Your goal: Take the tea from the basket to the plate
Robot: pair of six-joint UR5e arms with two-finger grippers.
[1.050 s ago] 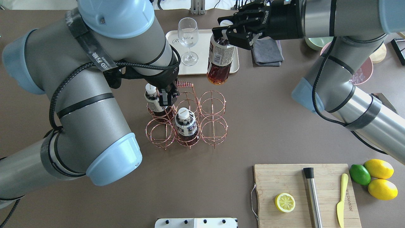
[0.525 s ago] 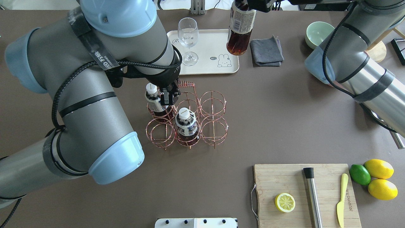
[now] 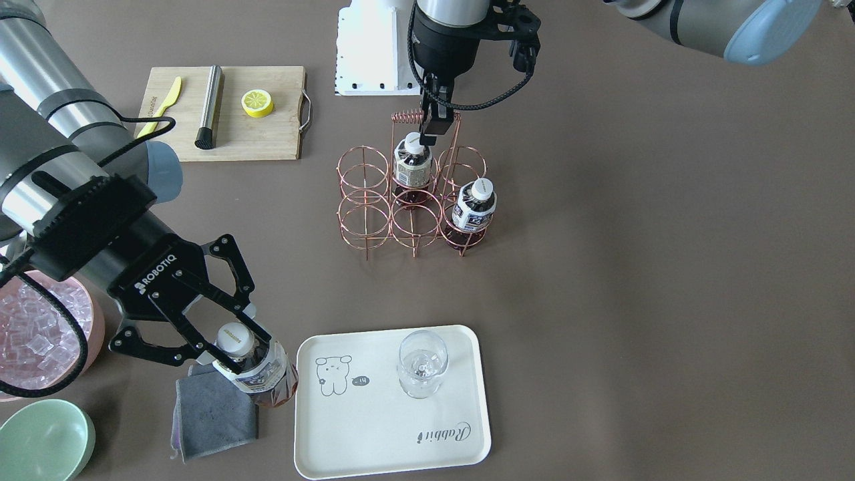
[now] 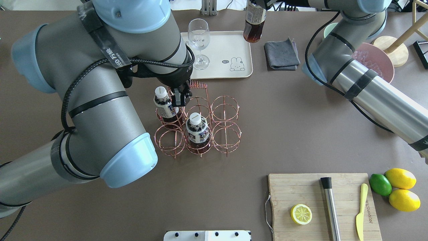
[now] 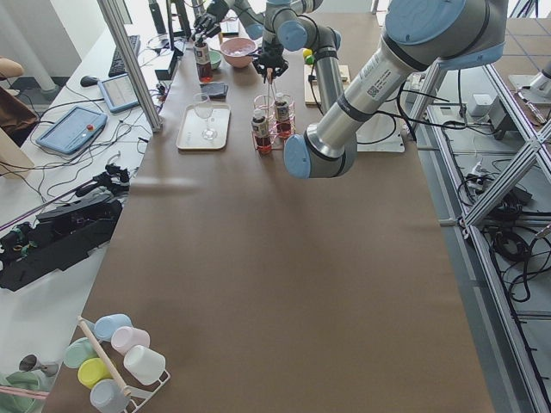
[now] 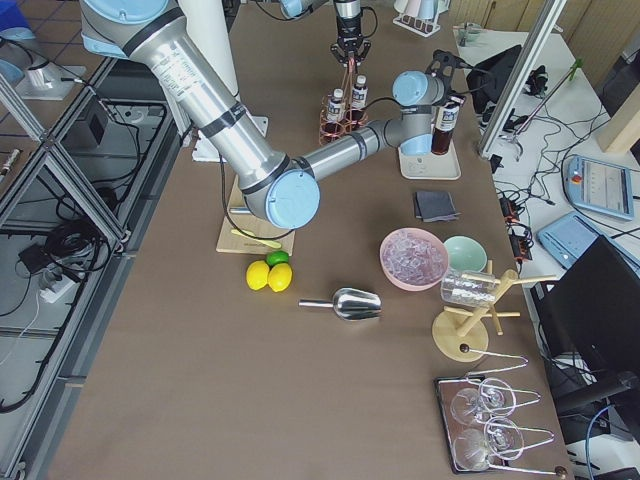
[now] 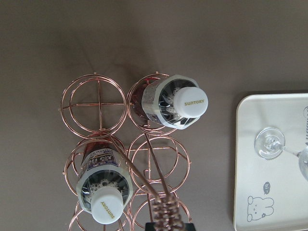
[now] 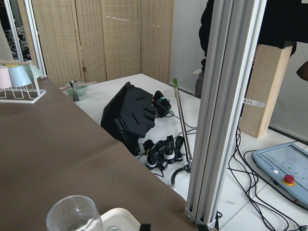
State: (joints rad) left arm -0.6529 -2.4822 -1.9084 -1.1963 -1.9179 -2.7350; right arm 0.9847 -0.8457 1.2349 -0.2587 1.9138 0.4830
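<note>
My right gripper (image 3: 246, 351) is shut on the neck of a tea bottle (image 3: 262, 374) with a white cap and dark reddish drink. The bottle hangs tilted in the air beside the edge of the cream plate (image 3: 387, 434), over the grey cloth. In the overhead view the bottle (image 4: 253, 25) shows by the far right corner of the plate (image 4: 234, 43). My left gripper (image 4: 180, 97) is shut on the coiled handle of the copper wire basket (image 4: 225, 134), which holds two more tea bottles (image 4: 197, 129) (image 4: 164, 103).
A clear stemmed glass (image 3: 421, 364) stands on the plate. A grey cloth (image 3: 214, 414), a mint bowl (image 3: 43, 441) and a pink ice bowl (image 3: 33, 334) lie beside it. A cutting board (image 4: 321, 204) with a lemon half, muddler and knife sits nearer me.
My right arm has carried the bottle from over the plate's right part to its far right corner and down. My left gripper has stayed on the basket handle.
</note>
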